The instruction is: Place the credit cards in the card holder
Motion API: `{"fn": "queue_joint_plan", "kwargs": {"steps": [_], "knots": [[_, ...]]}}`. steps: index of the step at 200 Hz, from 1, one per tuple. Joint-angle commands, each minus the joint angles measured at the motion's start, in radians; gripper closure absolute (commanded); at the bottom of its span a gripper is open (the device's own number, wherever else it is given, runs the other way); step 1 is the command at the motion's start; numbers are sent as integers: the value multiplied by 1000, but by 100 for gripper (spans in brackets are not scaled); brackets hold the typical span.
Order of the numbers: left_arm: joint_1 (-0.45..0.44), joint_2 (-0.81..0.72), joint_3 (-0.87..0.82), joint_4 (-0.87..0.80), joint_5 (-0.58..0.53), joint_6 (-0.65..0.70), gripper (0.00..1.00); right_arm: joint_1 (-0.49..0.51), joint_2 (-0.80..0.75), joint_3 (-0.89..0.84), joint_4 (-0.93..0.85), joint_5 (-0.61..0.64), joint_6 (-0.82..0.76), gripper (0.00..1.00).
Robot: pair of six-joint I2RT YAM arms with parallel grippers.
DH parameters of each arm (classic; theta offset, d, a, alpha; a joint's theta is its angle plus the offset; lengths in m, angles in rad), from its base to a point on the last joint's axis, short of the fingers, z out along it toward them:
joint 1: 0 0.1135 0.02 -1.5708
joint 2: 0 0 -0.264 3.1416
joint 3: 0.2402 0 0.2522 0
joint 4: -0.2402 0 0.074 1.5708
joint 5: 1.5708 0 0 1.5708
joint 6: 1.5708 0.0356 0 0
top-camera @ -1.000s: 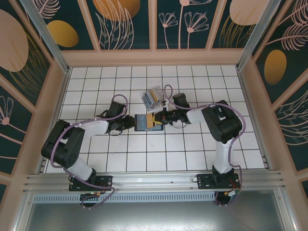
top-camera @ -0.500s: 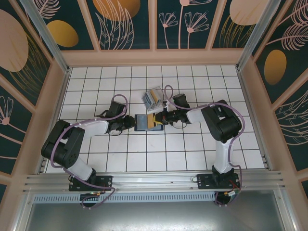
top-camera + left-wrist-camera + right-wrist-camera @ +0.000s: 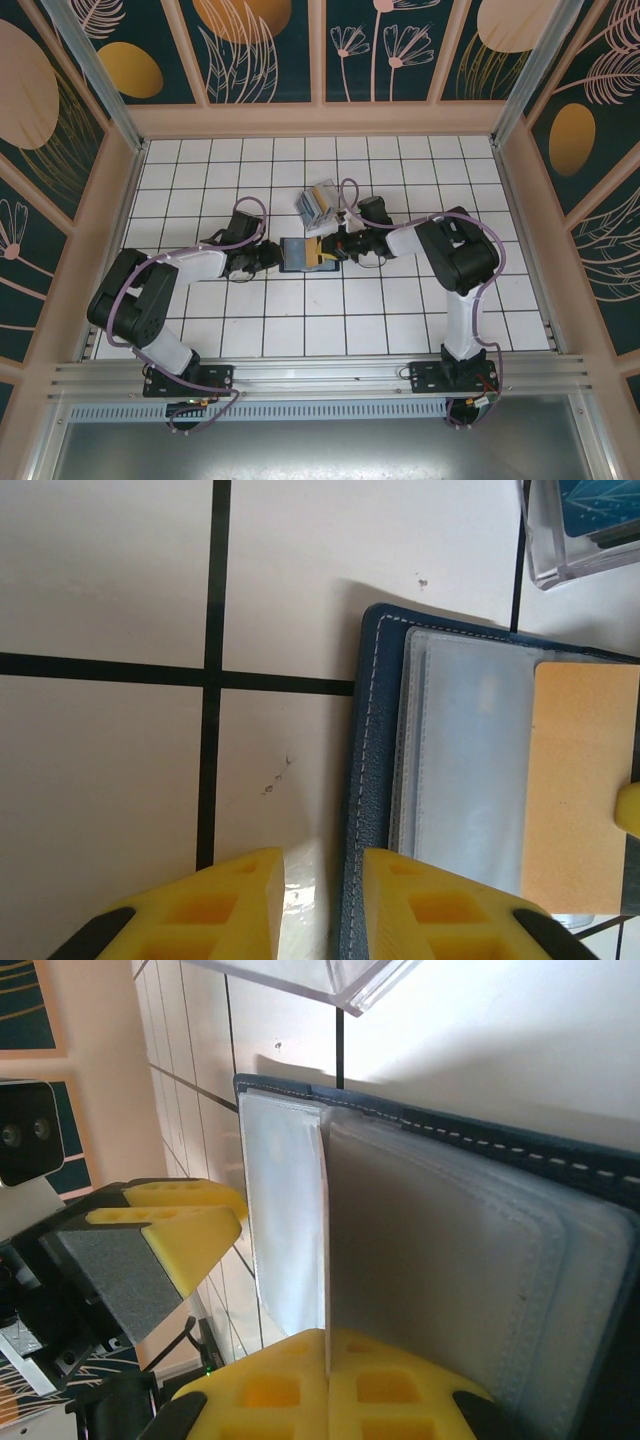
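- We see the tan card (image 3: pixel 580 780) held tilted up over the open wallet (image 3: pixel 372 780), its edge pinched in our right hand. The wallet is flat on the tabletop (image 3: pixel 100 570), between the two hands.
- The holder (image 3: pixel 322 203) stands just beyond the wallet, apart from it, and a blue card (image 3: pixel 600 505) sits in it.
- Our left hand (image 3: pixel 322 872) is narrowly open with nothing in it. Bare tile shows in the gap, and the wallet's stitched edge runs under one finger.
- Our right hand (image 3: pixel 328 1348) is closed on the tan card (image 3: pixel 325 1230), which we see edge-on.
- We judge a card to be light, stiff and slick. It would slip from a loose pinch, and lying flat it offers little to grab.
- The place to pinch is an edge that overhangs or lifts, leaving the far end free to drop into a slot.
- The holder looks light, so a nudge could shift or tip it.
- We cannot tell how many slots are free, or whether more cards sit in the sleeves.
- The holder is cut off in both wrist views.
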Motion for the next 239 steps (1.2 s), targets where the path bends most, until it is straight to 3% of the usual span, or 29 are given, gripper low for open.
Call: {"fn": "queue_joint_plan", "kwargs": {"steps": [1, 130, 196, 239], "knots": [[-5, 8, 14, 14, 16, -10, 72, 14, 32, 19, 8, -20, 21, 100], [-7, 14, 17, 7, 8, -5, 73, 40, 49, 10, 152, 2, 128, 100], [-7, 28, 40, 1, 8, -5, 73, 109, 66, 50, 173, 33, 148, 100], [-7, 40, 46, 16, 23, -14, 74, 173, 53, 94, 126, 138, 150, 98]]}}
